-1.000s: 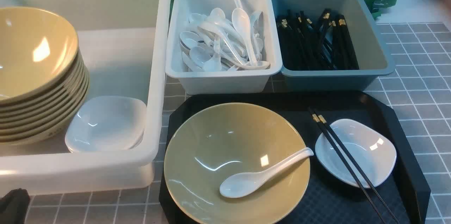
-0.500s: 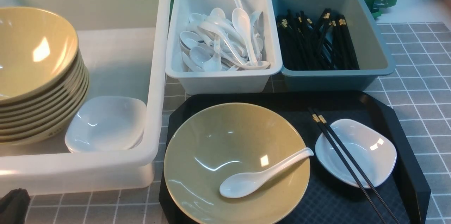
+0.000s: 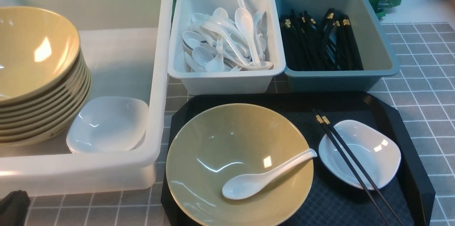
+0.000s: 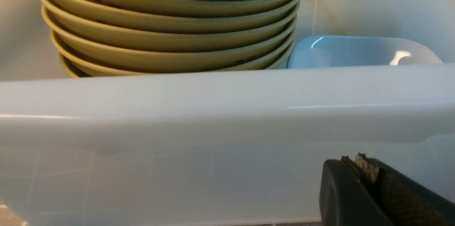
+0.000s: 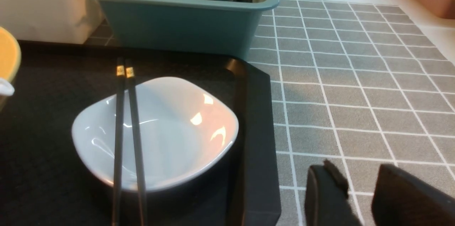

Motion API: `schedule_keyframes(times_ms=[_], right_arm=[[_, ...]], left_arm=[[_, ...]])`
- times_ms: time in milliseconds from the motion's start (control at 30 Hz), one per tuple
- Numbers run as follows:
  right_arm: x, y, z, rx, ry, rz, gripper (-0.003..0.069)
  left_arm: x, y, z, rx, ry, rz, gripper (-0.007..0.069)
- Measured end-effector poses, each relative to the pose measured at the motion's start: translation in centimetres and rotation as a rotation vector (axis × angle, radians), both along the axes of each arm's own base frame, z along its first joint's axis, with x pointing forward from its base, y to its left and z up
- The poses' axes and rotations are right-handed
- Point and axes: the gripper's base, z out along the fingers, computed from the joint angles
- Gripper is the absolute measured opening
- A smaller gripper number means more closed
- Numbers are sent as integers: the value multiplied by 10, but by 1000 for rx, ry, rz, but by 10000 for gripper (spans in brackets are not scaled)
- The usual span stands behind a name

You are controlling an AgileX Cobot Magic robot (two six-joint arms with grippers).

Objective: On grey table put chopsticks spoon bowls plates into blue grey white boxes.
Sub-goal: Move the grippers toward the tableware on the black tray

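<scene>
Front: black octagonal tray (image 3: 408,130) at 6 o'clock carries a glossy olive-tan bowl (image 3: 213,137) with a glossy white soup spoon (image 3: 249,183) lying inside. At the bowl's 3 o'clock is a small white dish (image 3: 373,155), with two black chopsticks (image 3: 350,163) across it.
Left wrist: left gripper (image 4: 353,160) pinched closed, empty, beside large translucent white tub (image 4: 213,105).
Right wrist: right gripper (image 5: 355,172) partly spread, empty, above grey gridded table (image 5: 355,76).

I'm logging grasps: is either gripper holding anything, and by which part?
Nothing is held. The left gripper is shut and empty by the white box; the right gripper stands open above the table, clear of the chopsticks.
</scene>
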Motion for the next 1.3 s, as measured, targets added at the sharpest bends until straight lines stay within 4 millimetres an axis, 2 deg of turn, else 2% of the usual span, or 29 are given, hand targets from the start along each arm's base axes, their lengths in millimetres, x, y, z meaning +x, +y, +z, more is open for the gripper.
schedule_keyframes(times_ms=[933,1033,1133,1233,1300], right_arm=[[0,0,0,0,0,0,238],[0,0,0,33,0,-8,238],[0,0,0,171,-1,-39,238],[0,2,0,457,-1,-96,238],[0,3,1,717,8,-145,238]], left_arm=[[1,1,2,12,-27,4,-15],[1,-1,3,-95,-35,9,-15],[1,-4,3,-255,-43,14,-15],[1,-8,5,-543,-56,27,-15],[1,-12,7,-847,-58,39,-15]])
